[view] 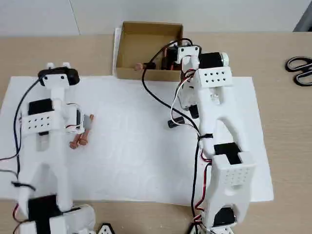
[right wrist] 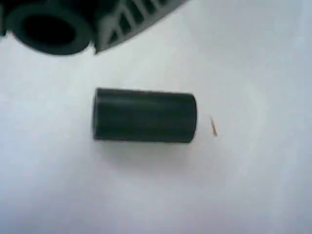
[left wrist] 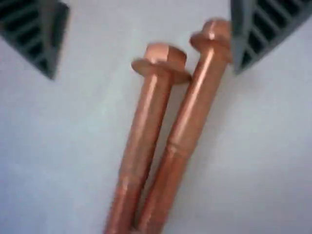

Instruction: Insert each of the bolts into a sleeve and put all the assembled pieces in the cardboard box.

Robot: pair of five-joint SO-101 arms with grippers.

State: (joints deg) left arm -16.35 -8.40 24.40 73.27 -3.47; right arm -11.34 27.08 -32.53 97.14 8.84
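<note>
The left gripper (left wrist: 145, 70) hangs released over the white sheet (view: 131, 161) that covers the middle of the bench (view: 282, 146), toward the bench's left edge. Its two ribbed tips stand wide apart. Under it lie two copper bolts side by side, touching along their shanks with their flanged heads at the same end. One bolt (left wrist: 146, 131) lies free in the gap between the tips, and the other bolt (left wrist: 195, 112) has its head just at one tip; neither is grasped. The right arm stretches from the near edge toward the far edge. Its upper joints hang over the cardboard box (view: 151, 27), which stands at the middle of the far edge, touching the sheet's far border. Inside the box, against its near wall, lies a copper bolt end (view: 140, 66) with a dark part beside it, half hidden by the arm and cables. A black sleeve (right wrist: 145, 116) lies on its side on the sheet near the middle of the bench, just beside the right arm and apart from the right gripper (right wrist: 105, 29). A second sleeve (right wrist: 48, 29), seen end-on, sits right against that gripper. I cannot tell whether it is clenched on the second sleeve or released. Black scissors (view: 300, 69) lie at the right edge.
</note>
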